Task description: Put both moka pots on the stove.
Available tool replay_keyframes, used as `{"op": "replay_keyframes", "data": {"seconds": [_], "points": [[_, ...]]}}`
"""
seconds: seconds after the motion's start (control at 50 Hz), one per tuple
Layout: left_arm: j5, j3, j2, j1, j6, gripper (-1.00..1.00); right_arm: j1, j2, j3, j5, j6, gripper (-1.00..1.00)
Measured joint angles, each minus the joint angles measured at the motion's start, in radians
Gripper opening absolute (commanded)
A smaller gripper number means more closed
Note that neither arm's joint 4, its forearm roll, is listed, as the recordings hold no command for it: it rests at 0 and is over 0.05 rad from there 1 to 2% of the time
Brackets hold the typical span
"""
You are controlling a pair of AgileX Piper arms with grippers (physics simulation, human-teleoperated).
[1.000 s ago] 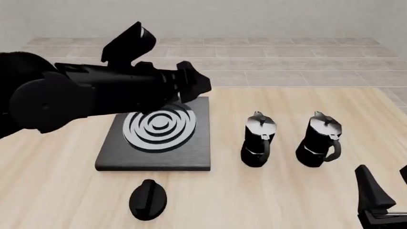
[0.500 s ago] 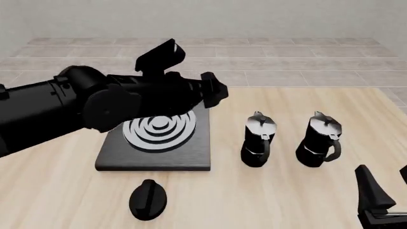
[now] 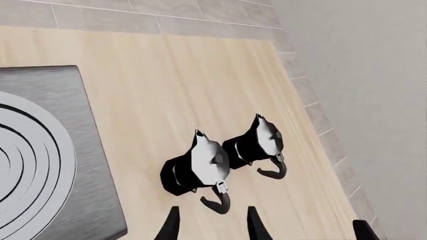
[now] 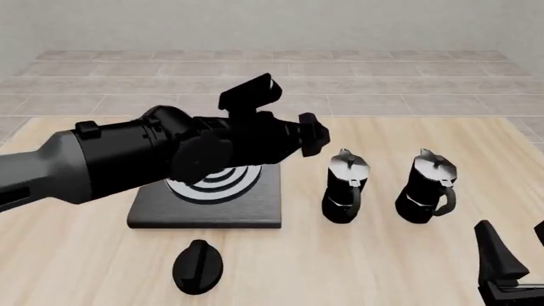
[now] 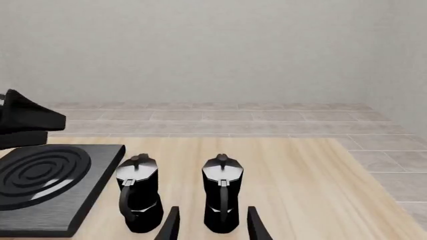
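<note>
Two glossy black moka pots with silvery lids stand upright on the wooden table, right of the stove: the left pot (image 4: 344, 188) and the right pot (image 4: 427, 187). The stove (image 4: 208, 207) is a black slab with silver rings, partly hidden by my left arm. My left gripper (image 4: 313, 134) is open and empty, above the stove's right edge, up and left of the left pot. In the left wrist view its fingertips (image 3: 172, 226) frame the nearer pot (image 3: 197, 167). My right gripper (image 4: 516, 248) is open and empty, low at the near right, short of the right pot (image 5: 222, 192).
A flat black oval knob (image 4: 198, 266) lies on the table in front of the stove. The table's far edge meets a tiled floor (image 4: 383, 76). The left arm's tip (image 5: 23, 120) shows in the right wrist view above the stove (image 5: 40, 175).
My left arm has swung rightward across the stove, its gripper moving from above the stove's back toward the left moka pot. The right gripper and both pots have not moved.
</note>
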Motion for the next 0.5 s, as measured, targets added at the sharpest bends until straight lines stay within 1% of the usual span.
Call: {"op": "replay_keyframes", "data": {"seconds": [0.5], "points": [[-0.046,-0.036,0.106,-0.04,-0.024,1.0,0.0,0.0,0.0,0.0,0.0,1.0]]}}
